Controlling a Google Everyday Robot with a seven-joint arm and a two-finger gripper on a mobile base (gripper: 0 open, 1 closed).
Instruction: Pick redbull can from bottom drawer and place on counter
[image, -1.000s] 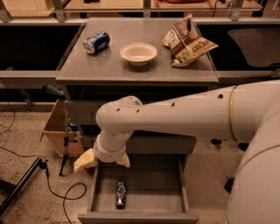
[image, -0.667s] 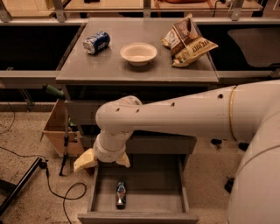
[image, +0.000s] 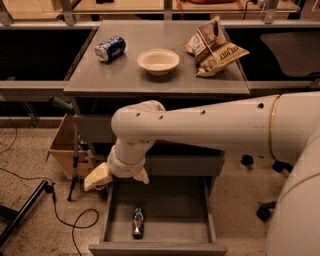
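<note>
**Gripper Open Above the Bottom Drawer**

The gripper (image: 120, 178) is hanging over the rear left corner of the bottom drawer (image: 175, 222), which is standing pulled out. Its cream fingers (image: 97, 178) are spread apart and are clamping nothing. The redbull can (image: 138, 222), slim and blue-and-silver, is resting on the drawer floor, left of centre and near the front wall, well apart from the gripper. Above the drawer, the counter (image: 160, 82) is carrying a soda can (image: 110, 48), a bowl (image: 158, 61) and a snack bag (image: 215, 47).
</note>
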